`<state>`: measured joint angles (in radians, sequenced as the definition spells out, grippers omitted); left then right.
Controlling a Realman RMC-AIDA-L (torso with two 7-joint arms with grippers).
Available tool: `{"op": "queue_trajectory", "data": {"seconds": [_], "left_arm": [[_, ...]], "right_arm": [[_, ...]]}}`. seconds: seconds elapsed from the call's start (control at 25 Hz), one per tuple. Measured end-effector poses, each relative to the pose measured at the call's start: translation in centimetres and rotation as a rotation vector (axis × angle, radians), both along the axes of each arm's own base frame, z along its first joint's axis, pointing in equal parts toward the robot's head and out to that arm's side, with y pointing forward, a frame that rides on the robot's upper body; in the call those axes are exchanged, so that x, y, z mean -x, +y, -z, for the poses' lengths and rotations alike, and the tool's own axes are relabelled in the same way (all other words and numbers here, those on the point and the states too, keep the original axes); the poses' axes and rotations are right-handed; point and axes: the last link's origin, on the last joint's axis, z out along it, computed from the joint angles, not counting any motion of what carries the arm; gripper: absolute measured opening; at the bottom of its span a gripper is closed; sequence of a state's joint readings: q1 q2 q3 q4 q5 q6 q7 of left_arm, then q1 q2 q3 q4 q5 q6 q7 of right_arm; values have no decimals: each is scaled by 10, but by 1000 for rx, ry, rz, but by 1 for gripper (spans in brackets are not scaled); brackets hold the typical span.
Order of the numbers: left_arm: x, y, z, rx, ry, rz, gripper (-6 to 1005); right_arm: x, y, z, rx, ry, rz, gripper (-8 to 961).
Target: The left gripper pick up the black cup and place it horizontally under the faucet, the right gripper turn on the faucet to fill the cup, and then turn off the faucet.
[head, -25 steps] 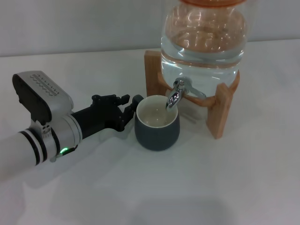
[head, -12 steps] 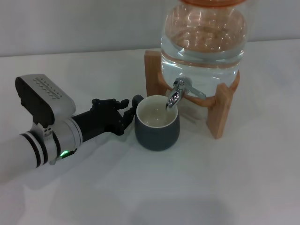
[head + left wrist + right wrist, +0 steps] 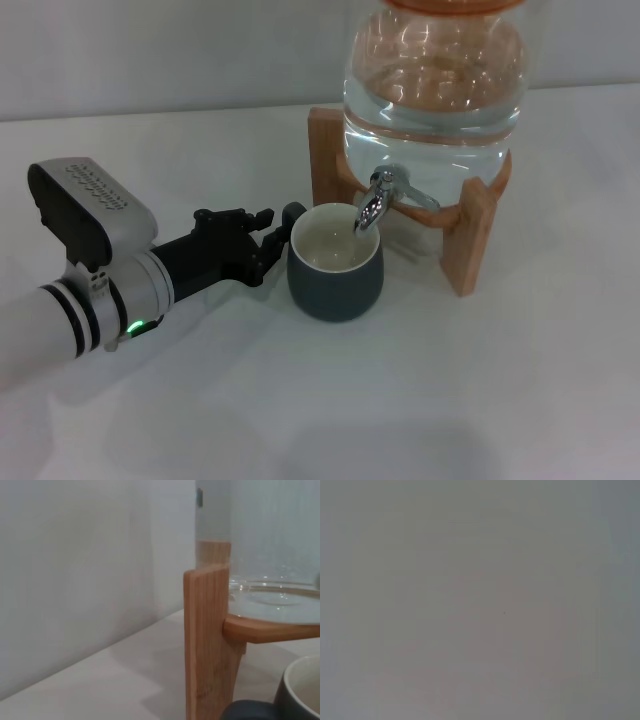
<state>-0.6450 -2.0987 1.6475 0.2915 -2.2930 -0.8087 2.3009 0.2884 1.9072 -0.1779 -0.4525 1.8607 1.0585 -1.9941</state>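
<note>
White table (image 3: 420,400), black cup (image 3: 335,275) under faucet (image 3: 376,200)

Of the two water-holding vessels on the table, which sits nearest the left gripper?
The black cup, squat and dark with a cream inside, beside the left gripper. The large clear glass jar sits farther back on its wooden stand.

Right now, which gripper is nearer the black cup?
Left. The left gripper is right beside the black cup, by its handle side; the right gripper is out of view.

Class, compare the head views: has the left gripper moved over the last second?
No. The left gripper has stayed beside the black cup, which sits unchanged under the faucet; its fingers are open beside the handle.
</note>
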Motion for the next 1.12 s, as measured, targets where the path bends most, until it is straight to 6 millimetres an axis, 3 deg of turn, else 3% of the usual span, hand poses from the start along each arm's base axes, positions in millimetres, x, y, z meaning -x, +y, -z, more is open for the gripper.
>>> {"op": "queue_trajectory", "data": {"seconds": [0.68, 1.12], "left_arm": [[10, -5, -5, -7, -35, -55, 258], [33, -19, -26, -77, -110, -145, 257]], "right_arm": [[0, 0, -3, 0, -6, 0, 843], [-3, -3, -4, -3, -6, 10, 844]]}}
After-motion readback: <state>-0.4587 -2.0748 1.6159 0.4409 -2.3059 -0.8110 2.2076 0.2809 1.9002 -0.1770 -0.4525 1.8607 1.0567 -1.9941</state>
